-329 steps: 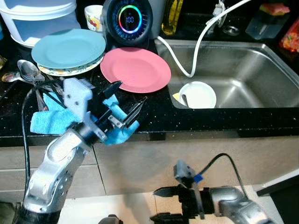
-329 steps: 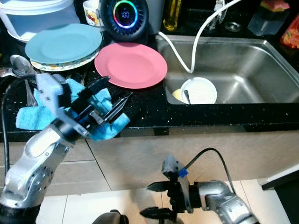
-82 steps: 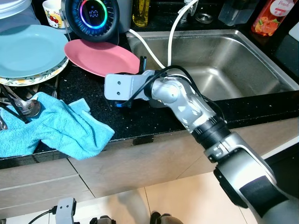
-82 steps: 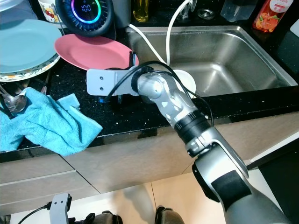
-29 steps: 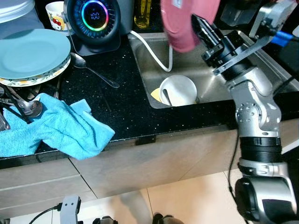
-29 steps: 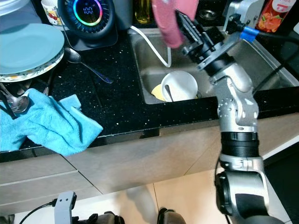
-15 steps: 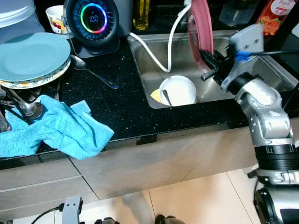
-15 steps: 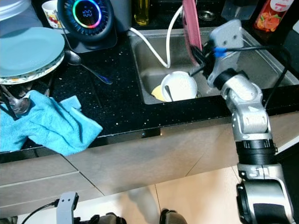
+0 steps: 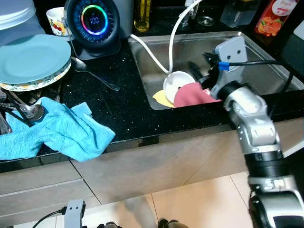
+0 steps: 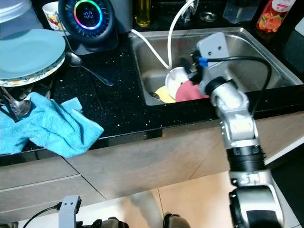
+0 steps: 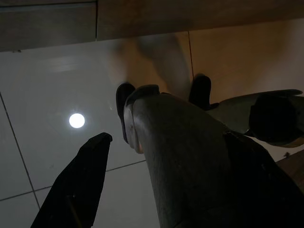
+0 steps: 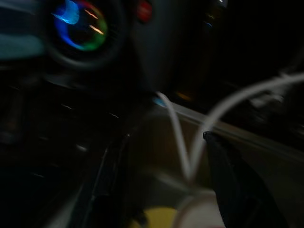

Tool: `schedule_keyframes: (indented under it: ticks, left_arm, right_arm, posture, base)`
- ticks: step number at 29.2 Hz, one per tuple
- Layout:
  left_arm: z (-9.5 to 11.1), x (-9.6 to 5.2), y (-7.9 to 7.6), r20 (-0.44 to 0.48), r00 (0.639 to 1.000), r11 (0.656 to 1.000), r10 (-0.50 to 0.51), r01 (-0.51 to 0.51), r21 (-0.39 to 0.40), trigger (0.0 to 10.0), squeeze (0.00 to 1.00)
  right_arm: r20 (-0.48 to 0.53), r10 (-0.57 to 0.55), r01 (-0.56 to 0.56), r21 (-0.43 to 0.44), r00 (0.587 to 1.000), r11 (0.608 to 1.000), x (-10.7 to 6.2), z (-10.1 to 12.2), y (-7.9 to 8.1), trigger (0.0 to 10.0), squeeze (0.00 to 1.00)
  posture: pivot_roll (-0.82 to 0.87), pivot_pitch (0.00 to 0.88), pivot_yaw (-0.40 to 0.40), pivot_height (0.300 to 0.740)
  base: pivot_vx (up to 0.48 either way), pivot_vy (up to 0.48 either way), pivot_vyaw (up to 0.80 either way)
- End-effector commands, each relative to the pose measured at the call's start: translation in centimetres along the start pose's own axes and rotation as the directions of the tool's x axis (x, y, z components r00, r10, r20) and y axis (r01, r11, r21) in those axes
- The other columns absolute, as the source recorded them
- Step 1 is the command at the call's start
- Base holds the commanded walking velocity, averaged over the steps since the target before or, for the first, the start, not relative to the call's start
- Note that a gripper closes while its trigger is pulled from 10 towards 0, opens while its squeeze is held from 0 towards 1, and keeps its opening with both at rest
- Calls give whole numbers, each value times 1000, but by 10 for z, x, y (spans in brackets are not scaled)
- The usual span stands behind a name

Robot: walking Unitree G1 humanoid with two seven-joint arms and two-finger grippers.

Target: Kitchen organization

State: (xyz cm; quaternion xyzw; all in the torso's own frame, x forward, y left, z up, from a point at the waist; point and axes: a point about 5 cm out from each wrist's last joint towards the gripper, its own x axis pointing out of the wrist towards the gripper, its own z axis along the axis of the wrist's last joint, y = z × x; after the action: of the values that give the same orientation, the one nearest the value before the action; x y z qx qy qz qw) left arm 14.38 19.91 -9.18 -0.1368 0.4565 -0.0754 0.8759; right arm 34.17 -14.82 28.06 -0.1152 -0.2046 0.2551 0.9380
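While the right arm is reaching over the front rim of the sink (image 9: 266, 52), the right gripper (image 10: 186, 65) is hovering just above the dishes at the sink's left end, its two black fingers parted and grasping nothing, as the right wrist view also shows with open space between them. Just below it, the pink plate (image 9: 192, 94) is lying in the sink against the front wall, tilted and leaning on the white bowl (image 9: 176, 81), which is tipped up beside it. Something yellow (image 9: 161, 98) is peeking out from under the bowl at the sink's front left corner. A white hose (image 9: 161, 57) is looping down from the back of the worktop into the sink, bending back up near the bowl.

On the black worktop (image 9: 123, 109) to the left of the sink, a spoon (image 9: 95, 73) is lying alone, near the round device with the glowing ring (image 9: 92, 21) that is standing at the back edge. A light blue plate (image 9: 33, 59) is resting on a stack at the left end, with more cutlery (image 9: 21, 109) lying in front of it. A blue cloth (image 9: 57, 133) is lying crumpled along the front edge, touching that cutlery.

The left gripper (image 11: 156, 156) is hanging idle, low by the robot's leg over the tiled floor (image 11: 47, 85); its fingers are spread apart and holding nothing.
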Motion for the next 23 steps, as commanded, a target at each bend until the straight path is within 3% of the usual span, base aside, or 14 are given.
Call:
schedule_keyframes:
  ticks: [1, 2, 4, 8, 12, 13, 14, 19, 21, 23]
  left_arm:
    - [-22, -1, -7, -78, 997, 1000, -19, 18, -24, 10000, 0]
    - [-22, -1, -8, -78, 997, 1000, -20, 19, -22, 10000, 0]
    - [-22, -1, -8, -78, 997, 1000, -21, 19, -22, 10000, 0]
    - [-21, -1, -8, -69, 997, 1000, -25, 24, -17, 10000, 0]
    - [-20, -1, -7, -64, 998, 1000, -28, 27, -16, 10000, 0]
    - [-19, -1, -7, -63, 998, 1000, -29, 28, -15, 10000, 0]
    - [-19, -1, -7, -63, 998, 1000, -29, 28, -15, 10000, 0]
    - [-19, -1, -7, -64, 997, 999, -37, 37, -6, 10000, 0]
    - [-19, -1, -7, -64, 997, 999, -38, 38, -5, 10000, 0]
    - [-19, -1, -8, -64, 997, 999, -42, 42, -2, 10000, 0]
  right_arm:
    - [74, 100, -101, 22, 992, 995, -3, 9, 13, 10000, 63]
    - [145, 217, -229, 73, 965, 971, -6, 17, 32, 10000, 0]
    - [166, 244, -262, 90, 955, 961, -7, 19, 37, 10000, 0]
    - [311, 393, -460, 185, 866, 868, -18, 33, 63, 10000, 0]
    - [380, 455, -556, 217, 805, 802, -26, 38, 70, 10000, 0]
    - [392, 486, -591, 213, 781, 778, -30, 39, 74, 10000, 0]
    - [392, 486, -591, 213, 781, 778, -30, 39, 74, 10000, 0]
    - [384, 623, -720, 200, 682, 665, -48, 35, 92, 10000, 0]
    - [375, 645, -738, 201, 666, 645, -51, 34, 95, 10000, 0]
    - [353, 646, -729, 207, 677, 652, -49, 30, 98, 10000, 0]
  posture:
    - [100, 117, -27, 740]
    - [101, 117, -28, 740]
    - [101, 117, -28, 740]
    - [107, 118, -30, 740]
    - [108, 119, -29, 740]
    - [109, 121, -25, 740]
    - [109, 121, -25, 740]
    - [104, 123, -19, 740]
    - [104, 123, -19, 740]
    - [102, 124, -18, 740]
  base:
    - [0, 0, 0]
    - [0, 0, 0]
    - [0, 0, 0]
    - [0, 0, 0]
    - [0, 0, 0]
    - [0, 0, 0]
    - [0, 0, 0]
    - [0, 0, 0]
    - [0, 0, 0]
    - [0, 0, 0]
